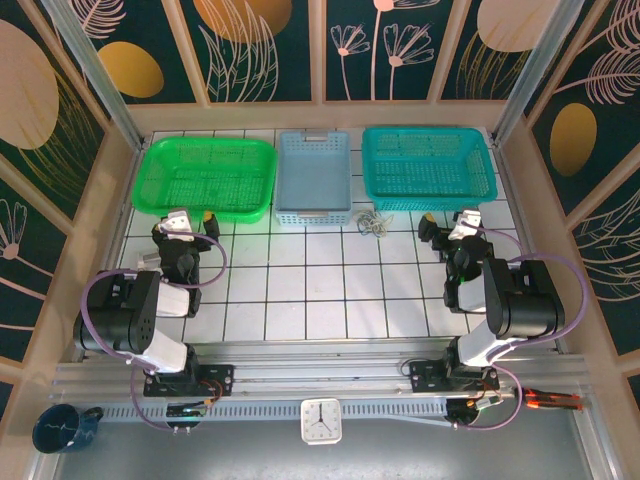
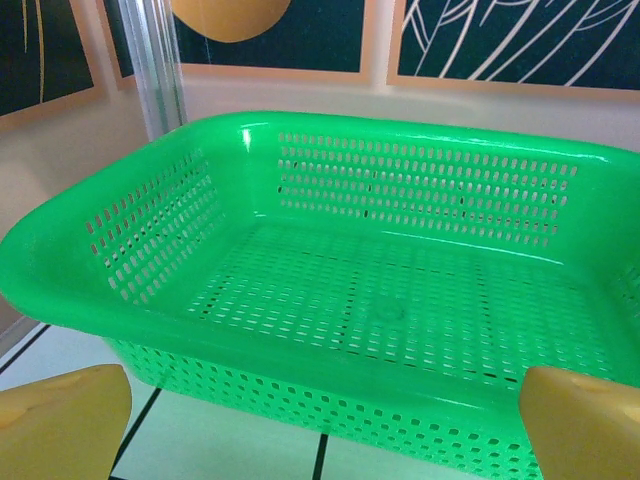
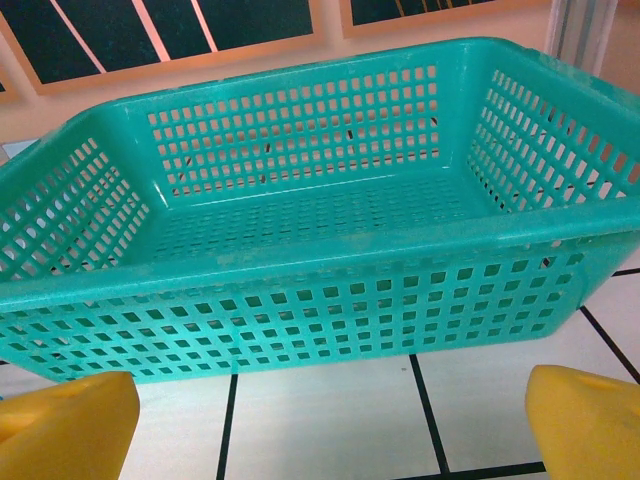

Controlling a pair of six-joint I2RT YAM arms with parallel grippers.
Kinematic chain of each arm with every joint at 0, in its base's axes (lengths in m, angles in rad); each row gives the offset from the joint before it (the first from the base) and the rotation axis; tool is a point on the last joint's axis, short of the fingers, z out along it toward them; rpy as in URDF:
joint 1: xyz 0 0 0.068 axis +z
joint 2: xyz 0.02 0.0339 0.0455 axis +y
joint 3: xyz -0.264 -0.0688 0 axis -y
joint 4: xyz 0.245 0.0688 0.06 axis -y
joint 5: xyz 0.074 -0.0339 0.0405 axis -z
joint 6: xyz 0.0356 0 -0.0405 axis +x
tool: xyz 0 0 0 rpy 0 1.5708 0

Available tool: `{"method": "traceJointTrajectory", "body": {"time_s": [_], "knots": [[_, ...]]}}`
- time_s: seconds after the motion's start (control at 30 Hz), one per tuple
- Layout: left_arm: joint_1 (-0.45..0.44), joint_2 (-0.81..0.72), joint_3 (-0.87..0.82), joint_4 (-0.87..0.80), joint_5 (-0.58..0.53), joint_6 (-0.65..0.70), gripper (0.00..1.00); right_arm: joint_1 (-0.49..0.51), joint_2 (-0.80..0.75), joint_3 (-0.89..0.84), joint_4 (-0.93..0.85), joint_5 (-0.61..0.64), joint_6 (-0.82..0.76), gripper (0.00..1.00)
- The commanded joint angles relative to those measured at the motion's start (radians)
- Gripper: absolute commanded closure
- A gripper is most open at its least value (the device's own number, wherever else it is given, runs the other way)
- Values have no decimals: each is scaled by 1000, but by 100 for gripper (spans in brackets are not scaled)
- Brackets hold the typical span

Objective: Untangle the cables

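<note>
The cables (image 1: 372,223) lie as a small pale tangle on the white tiles, just in front of the gap between the blue and teal baskets. My left gripper (image 1: 190,217) stands open near the green basket's front wall, well left of the tangle. In the left wrist view its yellow fingertips (image 2: 60,420) frame bare tile and the basket wall, nothing between them. My right gripper (image 1: 447,222) is open too, a little right of the cables, in front of the teal basket. Its yellow fingertips (image 3: 65,425) hold nothing.
Three baskets line the back of the table: green basket (image 1: 150,190), light blue basket (image 1: 314,215), teal basket (image 1: 490,190). The teal basket's wall (image 3: 300,300) and green basket's wall (image 2: 300,395) stand close ahead of the grippers. A clock (image 1: 321,420) sits at the near edge.
</note>
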Motion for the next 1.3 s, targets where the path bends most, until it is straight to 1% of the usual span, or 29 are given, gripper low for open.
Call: {"method": "traceJointTrajectory", "body": {"time_s": [0.0,0.1,0.17,0.3,0.37,0.4,0.47,0.5,0.57,0.63,0.7,0.73,0.8,0.9,1.0,1.03,1.17,1.27], "knots": [[9,0,4,30,-10,-16,1,-6,2,13,24,-9,-13,1],[9,-7,1,32,-12,-17,1,-7,-26,22,-9,16,-4,1],[9,-42,15,-21,-23,-21,1,-3,-112,43,-113,53,-4,1],[9,-144,48,-164,-65,-35,1,-1,-275,53,-247,103,31,1],[9,-196,63,-226,-70,-36,1,-3,-357,80,-346,135,98,1],[9,-226,76,-267,-73,-44,1,-9,-391,111,-427,146,158,1],[9,-281,106,-347,-59,-62,1,-25,-435,203,-649,168,315,1],[9,-307,124,-385,-43,-74,1,-36,-441,250,-759,154,375,1],[9,-356,168,-468,-18,-118,1,-55,-428,334,-878,37,390,1],[9,-402,209,-547,20,-177,1,-53,-403,396,-954,-116,368,1],[8,-438,240,-608,63,-249,1,-44,-373,442,-1015,-237,354,1],[7,-454,256,-632,99,-284,1,-37,-356,461,-1044,-291,346,1],[6,-471,284,-675,164,-342,1,-10,-329,484,-1092,-338,342,3],[-2,-468,331,-754,240,-416,1,55,-300,488,-1117,-354,348,5],[-34,-449,365,-811,289,-474,1,144,-260,486,-1112,-313,356,5],[-57,-441,373,-821,296,-488,1,176,-235,485,-1101,-292,360,6],[-153,-396,393,-821,294,-518,1,248,-135,502,-1059,-252,391,8],[-183,-362,391,-781,302,-576,1,285,-54,538,-1044,-202,395,9]]}}
